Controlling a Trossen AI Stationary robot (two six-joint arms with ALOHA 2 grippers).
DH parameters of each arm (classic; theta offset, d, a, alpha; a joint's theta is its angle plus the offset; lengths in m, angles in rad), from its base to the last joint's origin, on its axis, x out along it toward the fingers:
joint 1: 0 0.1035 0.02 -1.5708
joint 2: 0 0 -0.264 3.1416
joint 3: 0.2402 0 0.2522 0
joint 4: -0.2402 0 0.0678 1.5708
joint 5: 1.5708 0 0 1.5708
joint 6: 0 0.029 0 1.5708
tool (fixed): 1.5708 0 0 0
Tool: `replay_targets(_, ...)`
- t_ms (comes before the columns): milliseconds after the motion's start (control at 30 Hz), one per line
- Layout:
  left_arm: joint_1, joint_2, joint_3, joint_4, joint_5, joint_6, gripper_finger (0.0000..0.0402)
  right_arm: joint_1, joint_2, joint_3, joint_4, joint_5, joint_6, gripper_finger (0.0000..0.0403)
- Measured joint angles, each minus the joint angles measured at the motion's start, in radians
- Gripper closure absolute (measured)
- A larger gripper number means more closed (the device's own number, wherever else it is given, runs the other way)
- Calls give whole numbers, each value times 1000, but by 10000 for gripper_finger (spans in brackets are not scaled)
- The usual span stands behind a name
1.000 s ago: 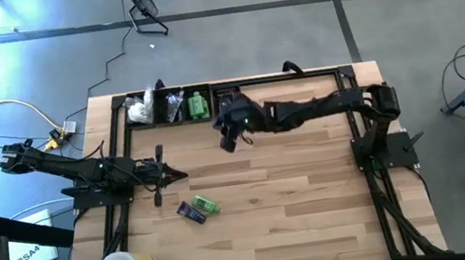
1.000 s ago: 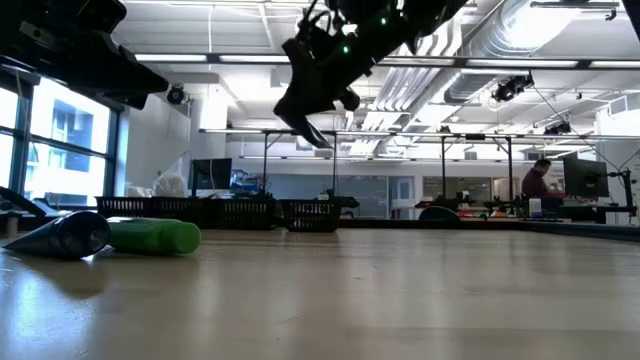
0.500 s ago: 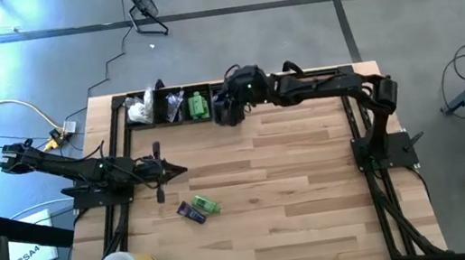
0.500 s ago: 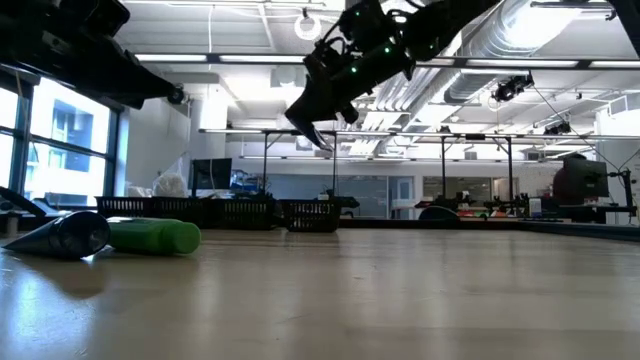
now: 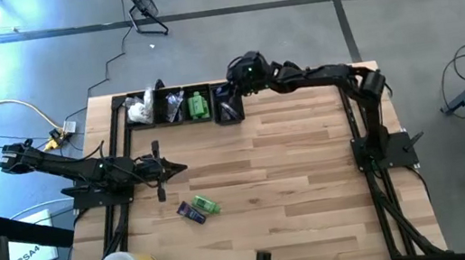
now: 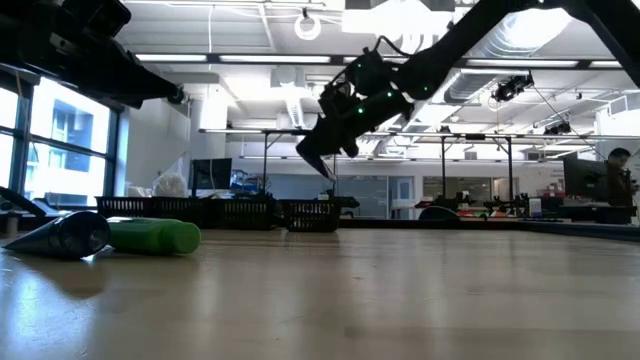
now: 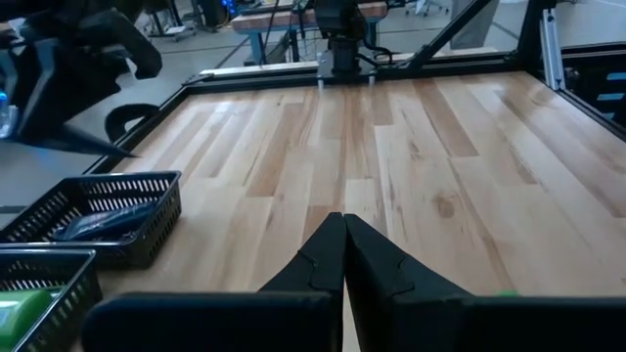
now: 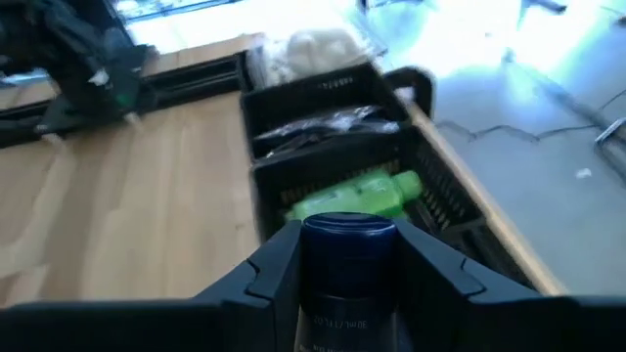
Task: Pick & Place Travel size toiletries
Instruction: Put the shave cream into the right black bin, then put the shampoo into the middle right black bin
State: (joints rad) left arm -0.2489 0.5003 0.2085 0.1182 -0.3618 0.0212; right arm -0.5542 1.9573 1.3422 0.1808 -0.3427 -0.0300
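A robotics lab or open workshop hall is showing here: exposed ceiling ducts (image 6: 520, 40) and strip lights are running overhead, workbenches (image 6: 480, 212) are standing behind the wooden surface (image 5: 295, 185), cables (image 5: 113, 60) are trailing over grey floor

A green bottle (image 6: 154, 237) lies on its side on the wooden desk (image 6: 380, 295), touching a dark pointed tube (image 6: 60, 236). Far back stands a row of black baskets (image 6: 225, 213). The right gripper (image 6: 322, 163) hangs high over them. A person (image 6: 620, 185) stands far off.
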Motion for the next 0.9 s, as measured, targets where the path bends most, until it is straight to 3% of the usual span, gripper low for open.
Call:
replay_targets(367, 0, 0, -1, 4, -27, 0, 402, -25, 44, 0, 33, -51, -42, 272)
replay_targets(733, 0, 0, -1, 6, -28, -1, 402, -8, 41, 0, 33, 29, -54, 169)
replay_targets(900, 0, 0, -1, 6, -29, -5, 402, -5, -17, 0, -30, 29, -52, 161)
